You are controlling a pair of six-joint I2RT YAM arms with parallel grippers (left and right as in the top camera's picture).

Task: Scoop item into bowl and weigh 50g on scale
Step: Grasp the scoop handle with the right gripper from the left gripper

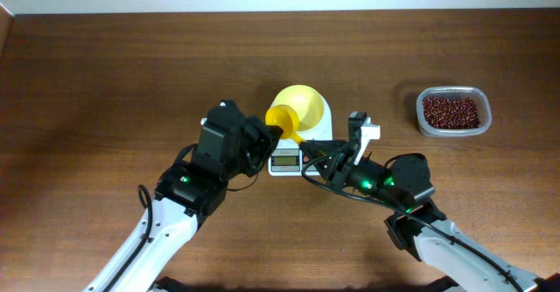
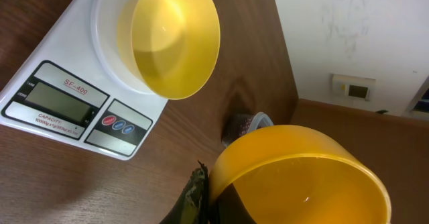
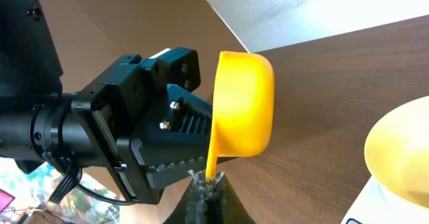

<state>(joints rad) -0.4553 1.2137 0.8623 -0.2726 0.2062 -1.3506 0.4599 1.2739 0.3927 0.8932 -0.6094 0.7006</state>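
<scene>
- The small orange-yellow plastic scoop hangs over the front of the small white rounded kitchen scale, between both arms; I judge a handover, giving one arm the handle
- The right tool is closed on the tip of the scoop's handle, the cup turned on its side
- The left tool is closed too and seems to pinch the cup's wall, though that hold is partly hidden
- The small round pale-yellow plastic bowl sits empty on the scale's platform, ready for weighing
- The tiny dark red-brown beans lie in the clear rounded plastic tub, well apart to the right on the brown wooden bench; the scoop is empty, so scooping is not yet done
</scene>
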